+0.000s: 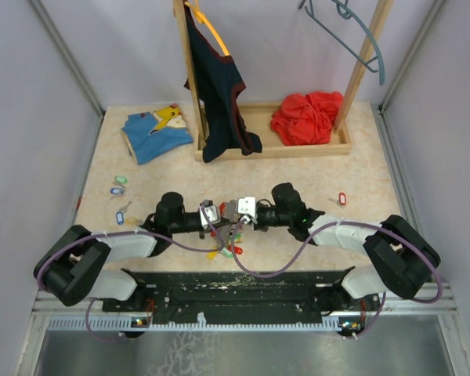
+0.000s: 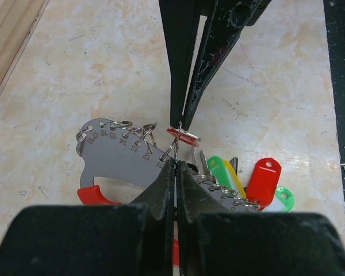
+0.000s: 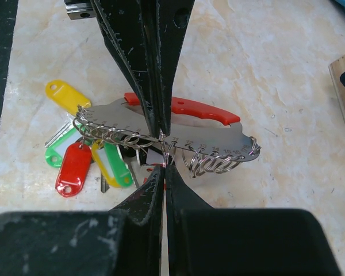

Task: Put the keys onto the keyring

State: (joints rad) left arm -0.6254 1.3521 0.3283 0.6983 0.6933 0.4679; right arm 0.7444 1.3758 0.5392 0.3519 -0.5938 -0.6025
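A grey metal plate (image 2: 118,155) with numbered holes, several keyrings and a red handle (image 3: 201,109) hangs between my two grippers at mid-table (image 1: 229,223). My left gripper (image 2: 176,162) is shut on a thin keyring (image 2: 172,150) at hole 11. My right gripper (image 3: 164,165) comes from the opposite side, shut on the same ring, tip to tip with the left. A small red tag (image 2: 184,137) sits at that ring. Keys with red (image 3: 73,169), green (image 3: 118,167) and yellow (image 3: 67,95) tags hang from rings on the plate.
Loose tagged keys lie on the table at the left (image 1: 117,188) and one red-tagged key lies at the right (image 1: 341,198). A wooden rack (image 1: 274,149) with a dark garment and a red cloth (image 1: 307,117) stands at the back. A blue cloth (image 1: 155,133) lies at the back left.
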